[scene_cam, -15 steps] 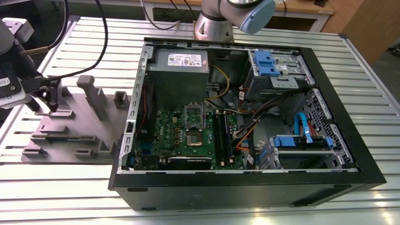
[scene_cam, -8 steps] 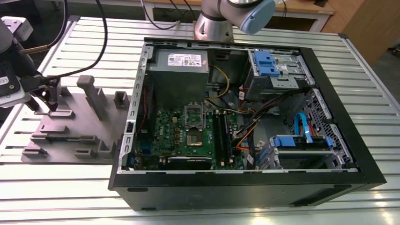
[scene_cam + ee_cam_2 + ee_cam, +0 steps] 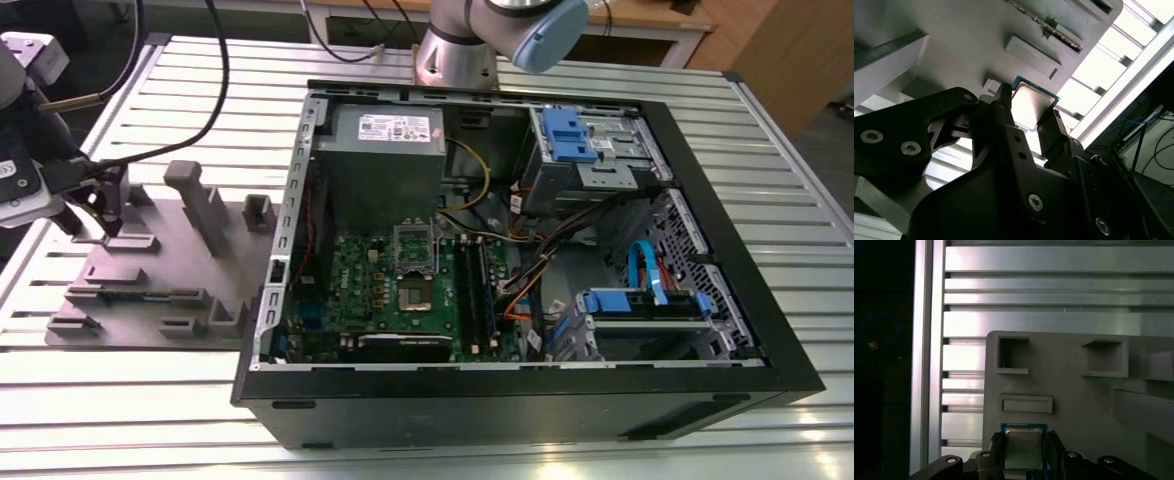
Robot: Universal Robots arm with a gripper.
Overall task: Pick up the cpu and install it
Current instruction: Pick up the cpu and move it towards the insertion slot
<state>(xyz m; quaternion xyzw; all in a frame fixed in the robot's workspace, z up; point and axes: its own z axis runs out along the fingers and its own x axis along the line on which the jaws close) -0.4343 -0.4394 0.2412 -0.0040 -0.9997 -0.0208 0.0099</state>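
**Arm pose.** The arm reaches to the exterior view's far left. Its gripper [image 3: 96,205] points down over the upper left part of the grey fixture plate [image 3: 160,265]. The arm's base [image 3: 461,55] stands at the top centre of that view, behind the computer case [image 3: 534,400].

**Gripper state.** In both wrist views the two fingers [image 3: 995,450] are clamped on opposite edges of the cpu [image 3: 1024,449]. The cpu lies flat between them, metal top facing the first wrist camera. It is over the plate, just beside a shallow rectangular recess [image 3: 1025,403]. Whether it rests on the plate or is raised off it cannot be determined.

**Edges and clearance.**
- Upright posts [image 3: 184,185] on the plate stand near the gripper, toward the exterior view's right.
- The plate's right edge lies close to the case's left wall.
- The case is open upward, and the motherboard [image 3: 387,290] is exposed in its left half.
- Cables [image 3: 534,275] cross the middle of the case.
- Plate and case both rest on the slatted table [image 3: 134,400].
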